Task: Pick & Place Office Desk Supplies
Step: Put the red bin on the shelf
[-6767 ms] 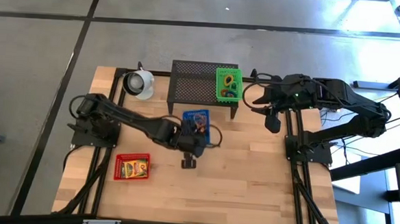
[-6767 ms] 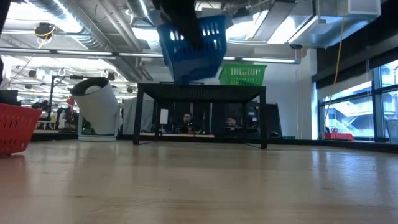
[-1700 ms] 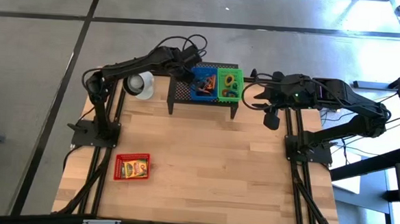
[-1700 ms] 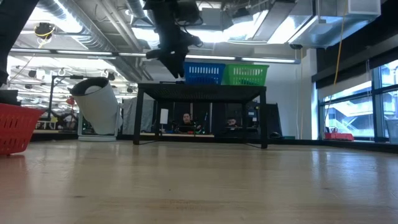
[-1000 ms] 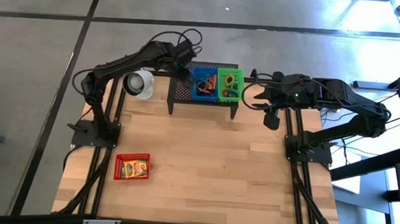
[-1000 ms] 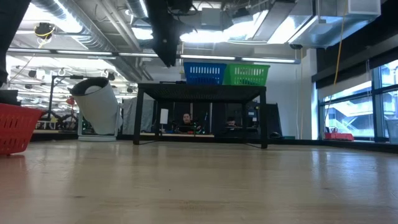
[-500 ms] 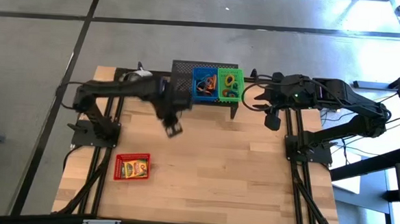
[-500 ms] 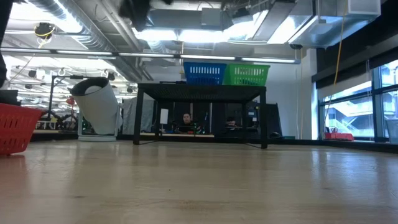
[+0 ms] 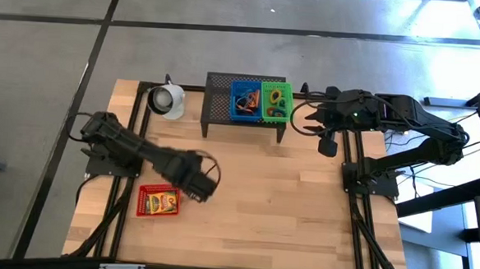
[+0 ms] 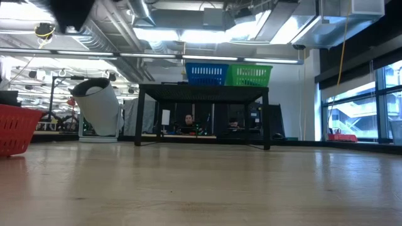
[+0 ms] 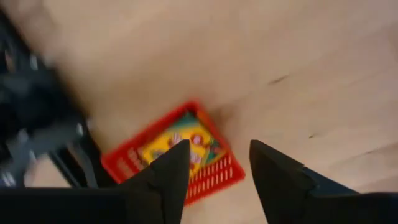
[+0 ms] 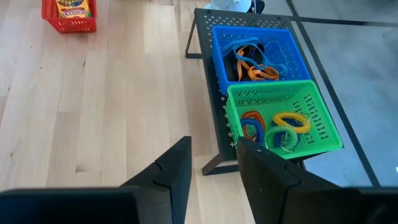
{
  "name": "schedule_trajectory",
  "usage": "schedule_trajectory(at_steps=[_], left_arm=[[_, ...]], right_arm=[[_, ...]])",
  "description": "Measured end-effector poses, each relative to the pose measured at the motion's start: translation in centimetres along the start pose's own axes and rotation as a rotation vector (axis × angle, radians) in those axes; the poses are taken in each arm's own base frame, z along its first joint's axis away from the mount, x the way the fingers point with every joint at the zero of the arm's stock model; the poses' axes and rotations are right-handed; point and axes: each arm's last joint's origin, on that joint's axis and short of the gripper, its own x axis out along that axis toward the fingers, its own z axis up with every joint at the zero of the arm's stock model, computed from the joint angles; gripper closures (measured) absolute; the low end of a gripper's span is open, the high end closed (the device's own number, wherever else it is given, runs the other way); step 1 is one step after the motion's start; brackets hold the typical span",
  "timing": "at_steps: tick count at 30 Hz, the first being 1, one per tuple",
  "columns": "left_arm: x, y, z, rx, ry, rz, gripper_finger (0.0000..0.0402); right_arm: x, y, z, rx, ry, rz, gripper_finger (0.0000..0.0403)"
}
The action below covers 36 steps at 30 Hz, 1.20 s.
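A red basket (image 9: pixel 158 201) holding a yellow crayon box (image 11: pixel 180 140) rests on the table near the left edge. My left gripper (image 11: pixel 219 162) hovers above the table just right of it, pointing down, open and empty. A blue basket (image 9: pixel 243 99) with orange and blue rubber bands and dark items, and a green basket (image 9: pixel 275 101) with coloured rubber-band loops, sit side by side on the black mesh stand (image 9: pixel 225 109). My right gripper (image 12: pixel 214 162) hangs open and empty, raised to the right of the stand.
A white cup-like object (image 9: pixel 168 100) lies at the far left beside the stand. Bare wooden tabletop (image 9: pixel 286 203) spreads over the middle and near right. Both arm bases stand at the table's left and right edges.
My left gripper has swung away from the blue basket on the stand toward the table's near left, turning, and now hangs next to the red basket. The blue basket is now on the stand beside the green one.
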Motion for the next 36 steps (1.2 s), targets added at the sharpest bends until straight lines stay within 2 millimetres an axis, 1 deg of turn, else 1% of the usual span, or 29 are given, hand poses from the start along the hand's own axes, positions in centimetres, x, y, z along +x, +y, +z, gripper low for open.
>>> schedule_trajectory(at_steps=[4,7,11,16,23,28,32,36], left_arm=[[2.0,-0.3,-2.1,-0.087,0.042,0.027,0.0226],[3.8,-0.8,-3.2,-0.123,0.041,-0.009,0.0225],[6.4,-1.2,-4.1,-0.163,0.042,-0.037,0.0228],[8.8,-0.2,-4.4,-0.277,0.03,0.047,0.0228],[10.8,-0.7,-4.5,-0.304,0.041,-0.044,0.0228],[11.9,-0.2,-4.7,-0.348,0.041,-0.017,0.0229],[12.2,-0.4,-4.7,-0.355,0.044,-0.041,0.0231],[12.3,-0.5,-4.7,-0.346,0.034,-0.04,0.0251]], right_arm=[[0.0,0.0,0.0,0.0,0.0,0.0,0.0272],[0.0,0.0,0.0,0.0,-0.001,0.0,0.0272],[0.2,0.0,0.2,0.002,-0.005,-0.001,0.0272],[0.8,0.2,0.4,0.0,0.008,0.029,0.0273],[2.1,0.5,0.8,-0.007,0.039,0.064,0.0273],[3.1,0.7,1.0,-0.036,0.068,0.067,0.0273],[3.8,0.8,1.2,-0.04,0.086,0.068,0.0273],[3.9,0.8,1.2,-0.041,0.089,0.061,0.0273]])
